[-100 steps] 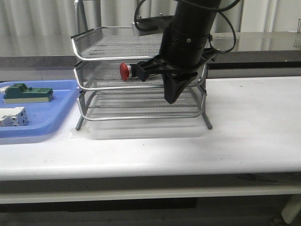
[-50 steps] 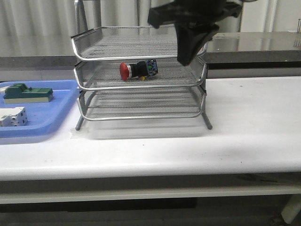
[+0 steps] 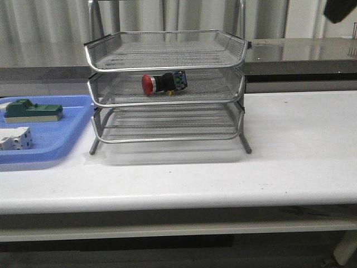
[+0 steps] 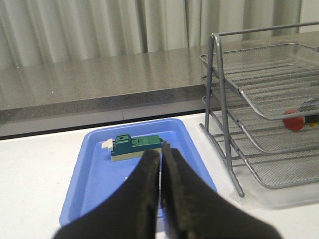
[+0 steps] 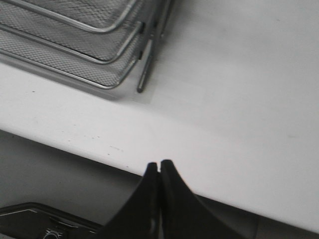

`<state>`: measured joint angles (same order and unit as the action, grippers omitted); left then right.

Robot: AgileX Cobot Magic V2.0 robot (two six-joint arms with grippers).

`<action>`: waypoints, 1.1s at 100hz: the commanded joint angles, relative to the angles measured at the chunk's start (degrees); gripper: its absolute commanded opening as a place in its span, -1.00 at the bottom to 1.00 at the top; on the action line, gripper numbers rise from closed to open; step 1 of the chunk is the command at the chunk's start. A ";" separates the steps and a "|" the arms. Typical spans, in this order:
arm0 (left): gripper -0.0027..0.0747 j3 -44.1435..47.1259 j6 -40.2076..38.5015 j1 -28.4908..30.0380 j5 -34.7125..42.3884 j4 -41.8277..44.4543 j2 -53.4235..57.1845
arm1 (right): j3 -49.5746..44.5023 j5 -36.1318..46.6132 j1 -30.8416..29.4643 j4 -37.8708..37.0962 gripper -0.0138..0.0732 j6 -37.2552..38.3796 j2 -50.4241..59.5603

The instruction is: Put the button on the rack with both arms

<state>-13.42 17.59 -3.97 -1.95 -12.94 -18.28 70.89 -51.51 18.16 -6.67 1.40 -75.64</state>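
Note:
The button [image 3: 163, 83], red cap to the left and black body with a bluish end to the right, lies on its side on the middle tier of the silver wire-mesh rack [image 3: 167, 89]; its red cap also shows in the left wrist view [image 4: 294, 120]. Nothing holds it. My left gripper [image 4: 161, 149] is shut and empty, well above the blue tray, left of the rack [image 4: 259, 99]. My right gripper [image 5: 159, 164] is shut and empty, high over the table's near edge, right of the rack [image 5: 79, 40]. Only a dark corner of the right arm [image 3: 340, 8] shows in the front view.
A blue plastic tray [image 3: 61, 139] lies left of the rack with a green block [image 3: 32, 110] and a white block [image 3: 14, 138] in it. The green block [image 4: 135, 146] also shows in the left wrist view. A grey counter [image 3: 301, 50] runs behind the white table.
My right gripper let go of the button on the middle tier, then rose and withdrew to the upper right, almost out of the front view. The button stays where it was left.

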 commanded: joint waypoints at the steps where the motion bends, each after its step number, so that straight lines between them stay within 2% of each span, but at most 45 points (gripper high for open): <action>1: -0.92 -1.66 -0.38 0.17 4.64 -0.53 -0.39 | -2.59 4.30 -2.59 -0.97 -0.84 0.71 6.39; 29: -0.92 -1.66 -0.38 0.17 4.64 -0.53 -0.39 | -17.00 10.28 -8.46 -0.97 -0.84 2.61 23.68; 61: -0.92 -1.66 -0.38 0.17 4.64 -0.53 -0.39 | -29.92 14.86 -9.22 -0.97 -0.84 3.50 41.51; 89: -0.92 -1.66 -0.38 0.17 4.64 -0.53 -0.39 | -36.91 20.65 -9.22 -0.97 -0.84 3.67 53.43; 110: -0.92 -1.66 -0.38 0.17 4.64 -0.53 -0.39 | -37.21 20.27 -9.22 -0.88 -0.84 3.67 55.76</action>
<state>-13.42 17.59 -3.97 -1.95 -12.94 -18.28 32.27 -36.12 9.26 -6.76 5.17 -19.56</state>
